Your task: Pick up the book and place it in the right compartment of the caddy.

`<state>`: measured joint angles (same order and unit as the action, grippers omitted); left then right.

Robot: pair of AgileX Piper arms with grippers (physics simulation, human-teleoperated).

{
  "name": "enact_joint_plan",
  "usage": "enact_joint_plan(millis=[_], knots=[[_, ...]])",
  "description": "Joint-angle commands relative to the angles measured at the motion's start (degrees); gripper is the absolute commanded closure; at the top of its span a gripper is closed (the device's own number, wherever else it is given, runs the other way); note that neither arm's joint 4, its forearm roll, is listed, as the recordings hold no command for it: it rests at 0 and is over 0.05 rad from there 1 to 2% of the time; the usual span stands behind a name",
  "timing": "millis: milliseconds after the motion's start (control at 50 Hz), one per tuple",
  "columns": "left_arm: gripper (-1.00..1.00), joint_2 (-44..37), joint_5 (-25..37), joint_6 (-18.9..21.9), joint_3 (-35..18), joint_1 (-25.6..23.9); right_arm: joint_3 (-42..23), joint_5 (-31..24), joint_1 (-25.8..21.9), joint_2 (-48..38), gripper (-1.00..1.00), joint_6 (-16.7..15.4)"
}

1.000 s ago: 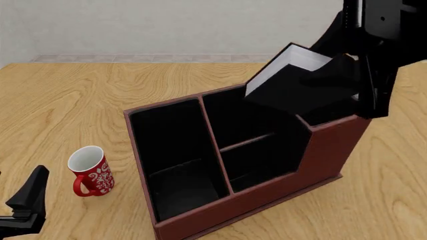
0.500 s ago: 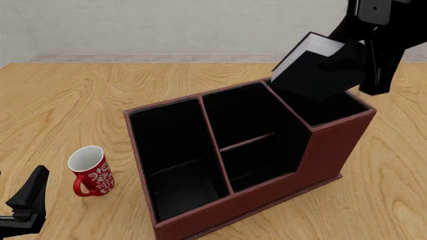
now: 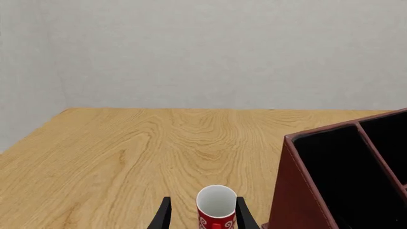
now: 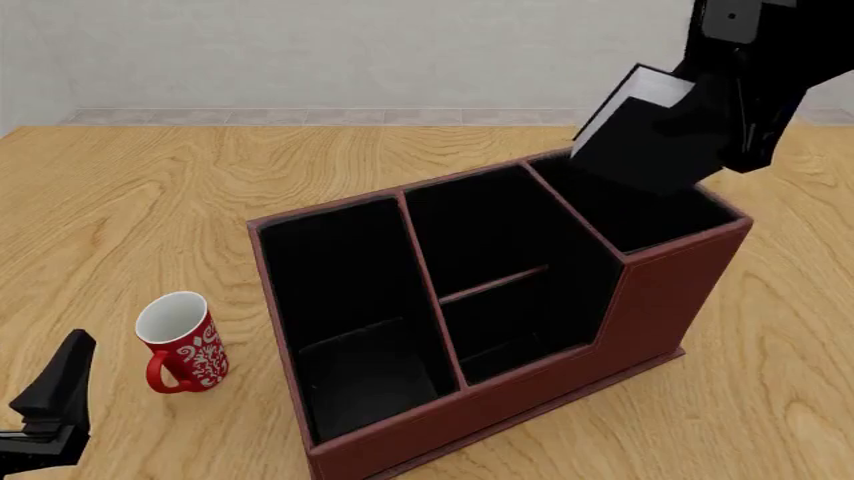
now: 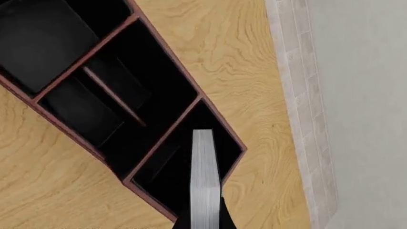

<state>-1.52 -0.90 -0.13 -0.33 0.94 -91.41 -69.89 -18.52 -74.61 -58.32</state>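
- The right gripper [image 4: 727,105] is clamped on the book [image 4: 651,140], which hangs tilted in the air above the right compartment [image 4: 641,210] of the caddy [image 4: 507,400], with its white page edges facing up and away
- In the right wrist view the book [image 5: 203,176] lines up over the small squarish section, its lower end apparently not yet below the rim
- To do this step well, I judge the book should be tipped closer to upright so its corners clear the tall wall and the divider, then lowered straight in before the fingers part
- Releasing from this height risks it catching on the rim
- The left gripper [image 3: 202,217] hangs low near the red mug [image 4: 180,340], its fingers spread apart and holding nothing
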Motion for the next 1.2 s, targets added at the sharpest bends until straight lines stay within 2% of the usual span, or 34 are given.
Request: enact_joint_plan(millis=[20, 700, 1200], knots=[[-1.00, 0.21, 0.07, 0.10, 0.01, 0.01, -3.00, -0.01, 1.77, -1.42, 1.00, 1.48], [-1.00, 0.42, 0.09, 0.18, 0.08, 0.01, -0.81, -0.01, 3.14, -5.08, 1.00, 3.59], [-1.00, 0.51, 0.32, 0.16, -0.02, 0.02, -0.46, -0.01, 2.03, -7.04, 1.00, 5.40]])
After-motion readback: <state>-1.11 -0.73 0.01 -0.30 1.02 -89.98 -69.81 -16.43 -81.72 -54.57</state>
